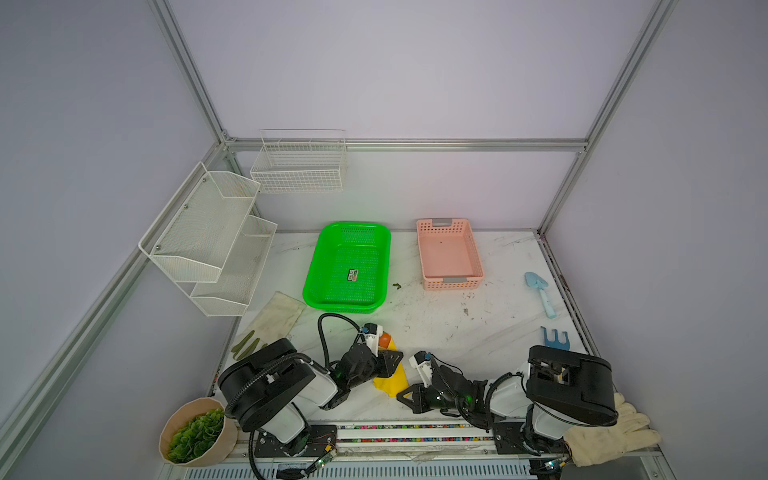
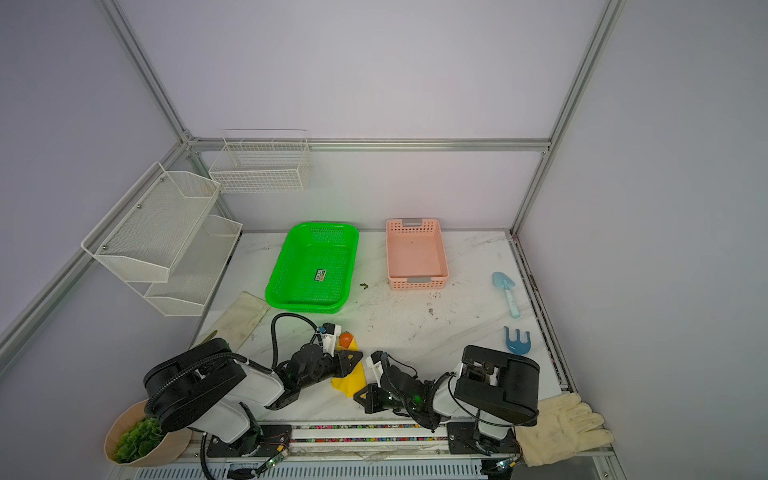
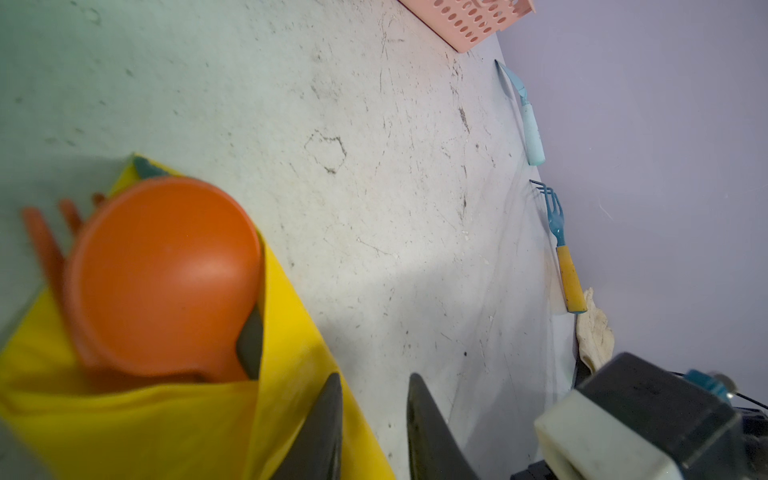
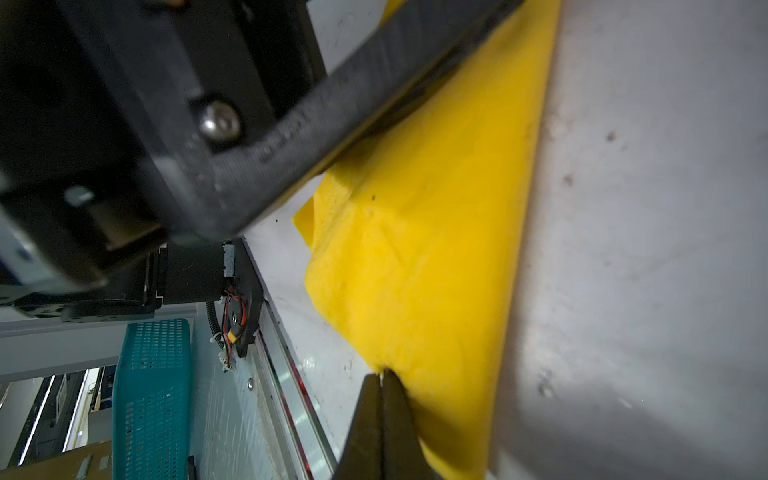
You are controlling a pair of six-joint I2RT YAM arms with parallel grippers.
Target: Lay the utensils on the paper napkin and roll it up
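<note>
Napkin (image 1: 392,380): one. Utensils (image 3: 166,274): three. Baskets (image 1: 311,270) (image 1: 453,284): two. Racks (image 1: 208,232) (image 1: 299,166): two. Shovel (image 1: 540,293): one.

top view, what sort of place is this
Probably a robot test cell: plain walls on an aluminium frame, left arm and right arm bolted to a rail, mixed props like a green basket.

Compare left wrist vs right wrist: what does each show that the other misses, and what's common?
Left wrist only: orange plastic spoon, orange plastic fork and a dull teal tip sticking out of the folded bright yellow paper napkin; pink perforated plastic basket; light blue toy shovel; left pincer, jaws apart.
Right wrist only: right pincer, shut at the napkin's corner; teal perforated crate beyond the table edge.
Both: the napkin lying on the white marble-look table.
</note>
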